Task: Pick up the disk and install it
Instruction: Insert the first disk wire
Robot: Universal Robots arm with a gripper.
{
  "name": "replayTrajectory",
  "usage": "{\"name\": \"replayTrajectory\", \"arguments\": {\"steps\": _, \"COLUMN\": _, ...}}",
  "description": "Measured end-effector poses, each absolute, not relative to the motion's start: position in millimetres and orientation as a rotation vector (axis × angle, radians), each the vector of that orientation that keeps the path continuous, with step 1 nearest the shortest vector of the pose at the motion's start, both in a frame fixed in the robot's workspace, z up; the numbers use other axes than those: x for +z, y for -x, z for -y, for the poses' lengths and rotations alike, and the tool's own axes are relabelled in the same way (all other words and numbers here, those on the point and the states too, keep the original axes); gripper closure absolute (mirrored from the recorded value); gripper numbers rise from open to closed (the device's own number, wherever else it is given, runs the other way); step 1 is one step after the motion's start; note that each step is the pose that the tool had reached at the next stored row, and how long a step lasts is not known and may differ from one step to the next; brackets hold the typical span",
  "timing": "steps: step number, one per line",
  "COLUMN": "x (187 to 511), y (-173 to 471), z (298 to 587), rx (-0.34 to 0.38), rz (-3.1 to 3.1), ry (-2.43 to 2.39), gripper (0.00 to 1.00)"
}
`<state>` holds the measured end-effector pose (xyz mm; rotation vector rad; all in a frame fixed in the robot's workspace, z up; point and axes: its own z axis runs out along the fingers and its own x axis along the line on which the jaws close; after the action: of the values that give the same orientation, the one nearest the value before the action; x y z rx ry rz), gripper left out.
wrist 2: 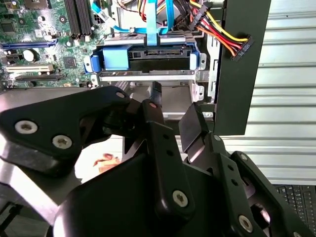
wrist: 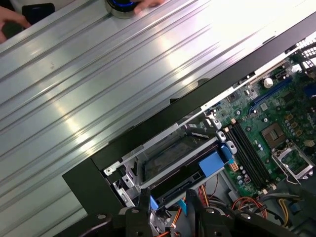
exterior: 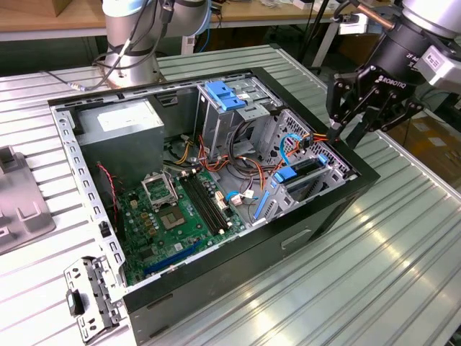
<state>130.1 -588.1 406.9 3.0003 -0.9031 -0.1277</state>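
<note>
The claw (exterior: 351,128) hangs at the upper part of the exterior view's right, just above the corner of the open case (exterior: 252,252), which lies on the ribbed metal worktop (exterior: 374,274). In both wrist views its fingers (wrist 2: 195,126) stand apart, with nothing gripped between them.

The disk (exterior: 302,168) sits inside the case in a metal bay (wrist 2: 148,76) near that same corner, just under the claw and clear of it. In the second wrist view it lies flat in the bay with a blue rail at each side. A flat blue cable (wrist 2: 159,15) runs down to its far edge. A black plug (wrist 2: 242,47) on yellow, red and black wires lies against the case's dark wall, apart from the disk.

At mid-frame in the exterior view is the green board (exterior: 180,216), and above it a blue latch (exterior: 223,95) tops a cage. A loose bracket (exterior: 90,299) lies on the worktop at the lower left.
</note>
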Motion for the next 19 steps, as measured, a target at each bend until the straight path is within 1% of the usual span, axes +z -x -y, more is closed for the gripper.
{"name": "replayTrajectory", "arguments": {"steps": 19, "x": 405.9, "y": -164.3, "z": 588.1, "rx": -0.128, "rz": 0.903, "ry": -3.0, "gripper": 0.58}}
